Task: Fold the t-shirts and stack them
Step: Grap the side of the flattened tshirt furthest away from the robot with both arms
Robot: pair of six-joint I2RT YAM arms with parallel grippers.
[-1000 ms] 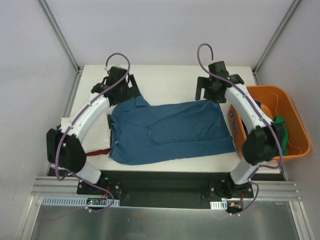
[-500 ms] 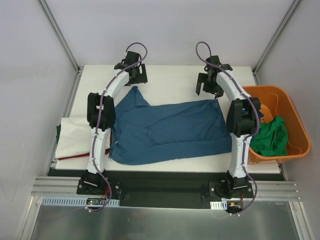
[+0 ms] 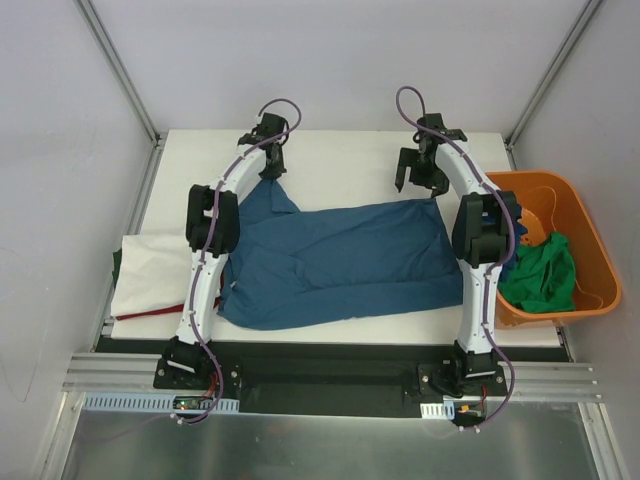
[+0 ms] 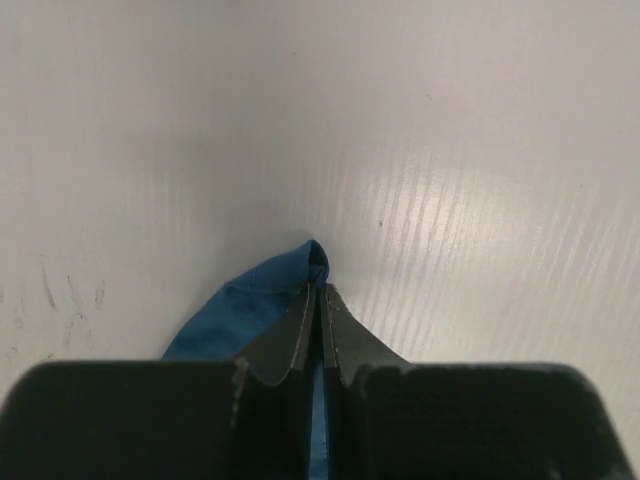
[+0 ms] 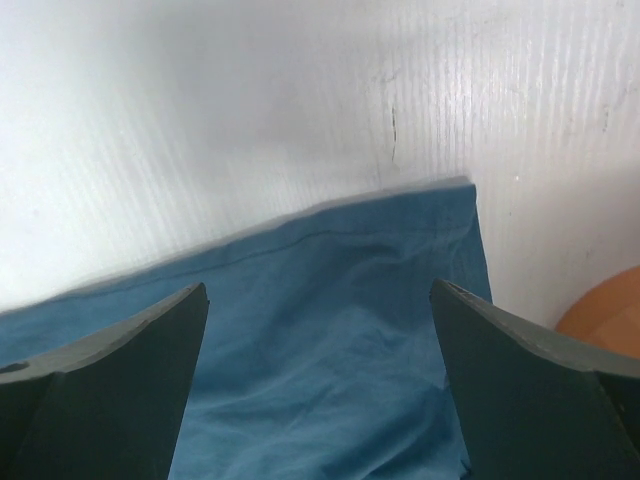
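Note:
A blue t-shirt (image 3: 340,260) lies spread across the middle of the white table (image 3: 340,165). My left gripper (image 3: 271,172) is at its far left corner, shut on the tip of the blue cloth (image 4: 240,310), which sticks out past the fingertips (image 4: 300,320). My right gripper (image 3: 420,187) hangs open over the far right corner, and the blue cloth (image 5: 330,350) and its hem lie between the wide-apart fingers (image 5: 130,350). A white t-shirt (image 3: 150,275) lies folded at the left with a red one (image 3: 150,315) showing under it. A green one (image 3: 545,275) sits in the basket.
An orange plastic basket (image 3: 590,240) stands at the table's right edge, and its rim (image 5: 605,320) shows in the right wrist view. Metal frame posts rise at the back corners. Both arms stretch from their near-edge bases toward the back of the table.
The left gripper has moved back and right to the sleeve tip and shut on it. The right arm has straightened, uncovering the green shirt, and its gripper stays open.

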